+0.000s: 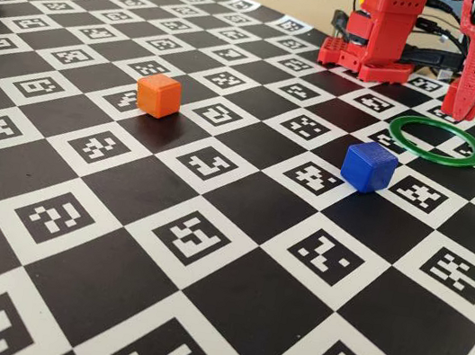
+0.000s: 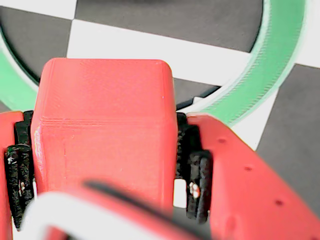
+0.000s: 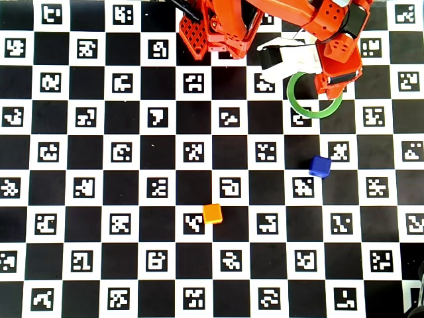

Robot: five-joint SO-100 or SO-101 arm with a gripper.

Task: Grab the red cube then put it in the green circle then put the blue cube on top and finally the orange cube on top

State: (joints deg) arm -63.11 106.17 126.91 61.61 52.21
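Red cube (image 2: pixel 102 130): you have it pinched between the two fingers of the gripper (image 2: pixel 105 165), black pads pressed on its left and right faces in the wrist view. It is hidden by the arm in the other two views.
Handling: it looks like a small, stiff, light printed block with matte faces, so it should not crush. The flat opposite sides are the right place to hold, and you are already on them, low on the cube.
Slip risk: smooth faces and slightly rounded edges; a light squeeze is likely enough, but keep the pads square to the faces.
Green circle (image 2: pixel 270 65): directly beyond the held cube, arcing past it on both sides; the checkered board (image 3: pixel 99 152) shows inside it. The cube seems to hang over the ring's inner area, though its height above the board cannot be judged.
Ring handling: thin and probably light, so a nudge from a fingertip could shift it.
Gripper from the fixed view (image 1: pixel 465 104): pointing down just behind the ring (image 1: pixel 437 141).
Blue cube (image 3: pixel 320 166): near, on the side of the ring away from the arm's base.
Orange cube (image 3: pixel 212 213): well apart, farther out and to the left in the overhead view.
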